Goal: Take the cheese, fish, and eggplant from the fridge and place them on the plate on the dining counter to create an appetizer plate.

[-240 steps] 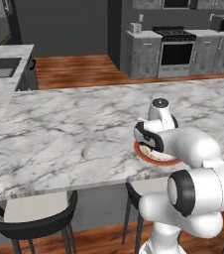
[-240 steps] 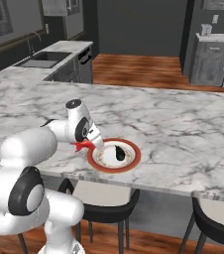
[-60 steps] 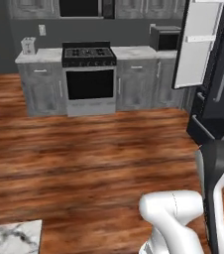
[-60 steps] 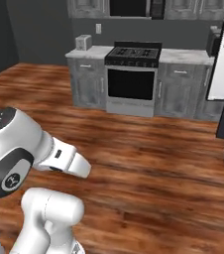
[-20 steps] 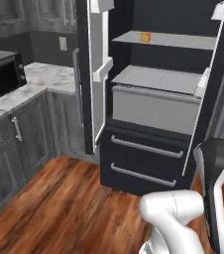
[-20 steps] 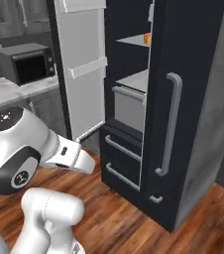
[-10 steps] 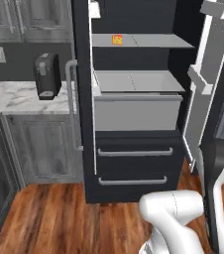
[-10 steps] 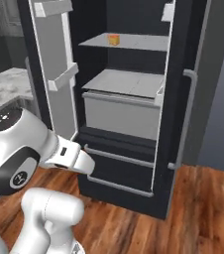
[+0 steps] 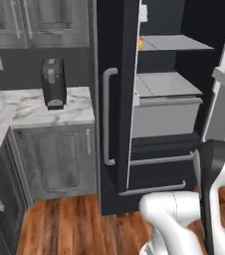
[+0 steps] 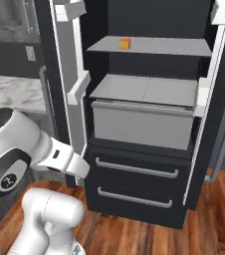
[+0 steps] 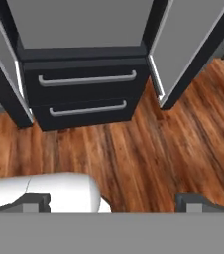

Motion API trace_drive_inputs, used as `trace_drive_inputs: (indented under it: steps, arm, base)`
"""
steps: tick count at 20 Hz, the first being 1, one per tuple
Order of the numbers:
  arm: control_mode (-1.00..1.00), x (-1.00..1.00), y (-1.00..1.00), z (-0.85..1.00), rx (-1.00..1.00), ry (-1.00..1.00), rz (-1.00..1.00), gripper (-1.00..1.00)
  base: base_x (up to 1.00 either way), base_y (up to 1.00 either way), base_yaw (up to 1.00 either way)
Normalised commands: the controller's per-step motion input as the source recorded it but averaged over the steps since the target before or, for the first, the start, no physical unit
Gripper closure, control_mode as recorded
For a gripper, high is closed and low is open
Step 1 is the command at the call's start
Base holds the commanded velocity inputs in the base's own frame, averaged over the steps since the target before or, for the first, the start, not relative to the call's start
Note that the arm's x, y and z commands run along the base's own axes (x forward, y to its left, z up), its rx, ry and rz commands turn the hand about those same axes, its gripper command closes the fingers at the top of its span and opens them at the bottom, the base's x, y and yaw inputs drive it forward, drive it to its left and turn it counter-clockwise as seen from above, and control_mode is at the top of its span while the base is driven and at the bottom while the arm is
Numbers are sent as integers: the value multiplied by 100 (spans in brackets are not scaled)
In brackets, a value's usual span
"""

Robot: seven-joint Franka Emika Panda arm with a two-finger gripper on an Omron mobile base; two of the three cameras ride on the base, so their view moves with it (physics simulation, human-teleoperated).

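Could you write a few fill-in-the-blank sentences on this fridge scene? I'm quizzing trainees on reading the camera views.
1. The fridge stands with both upper doors ___.
2. The cheese sits on the ___ shelf that shows.
3. Below the grey crisper bin are ___ dark drawers with bar handles.
4. A dark coffee machine stands on the short ___ countertop left of the fridge.

Missing words: open; top; two; marble

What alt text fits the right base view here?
A black fridge stands open, a small yellow-orange cheese wedge on its top grey shelf above a closed grey drawer. The robot's white arm fills the lower left.
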Motion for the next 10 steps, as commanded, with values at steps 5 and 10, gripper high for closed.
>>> trace_drive_inputs:
  steps: [5,10]
  arm:
    - [100,0,0,0,0,0,0,-100]
    - [100,0,0,0,0,0,0,-100]
  base:
    - [72,-91,10]
    - [56,-89,17]
